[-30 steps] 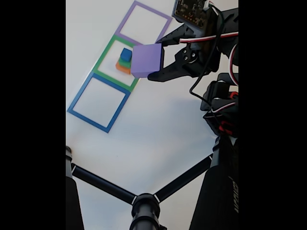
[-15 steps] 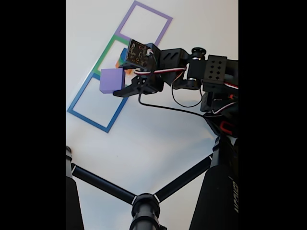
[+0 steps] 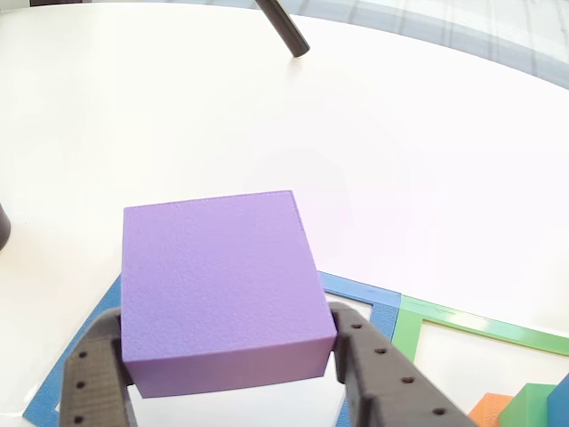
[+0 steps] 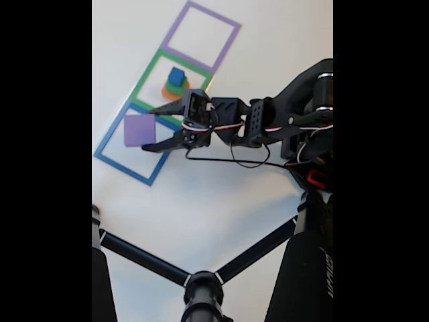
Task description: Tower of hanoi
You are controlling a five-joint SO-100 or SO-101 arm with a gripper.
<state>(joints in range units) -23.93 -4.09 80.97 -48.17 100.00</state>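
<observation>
White table [image 4: 201, 194], three taped squares in a row: blue square [image 4: 107, 158], green square [image 4: 149, 70], purple square [image 4: 231, 30]. Arm reached leftward; gripper [image 4: 150, 129] clamped on purple cube [image 4: 139, 129] over the blue square. Small block stack [image 4: 175, 83] in green square, cropped in the other view.

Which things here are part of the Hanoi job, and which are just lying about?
Job:
- purple block, held in the pincer
- small stack: blue on green on orange, in the green square
- blue square
- purple square

Not part of it:
- black tripod legs in the fixed view
- black rod on the table in the other view
</observation>
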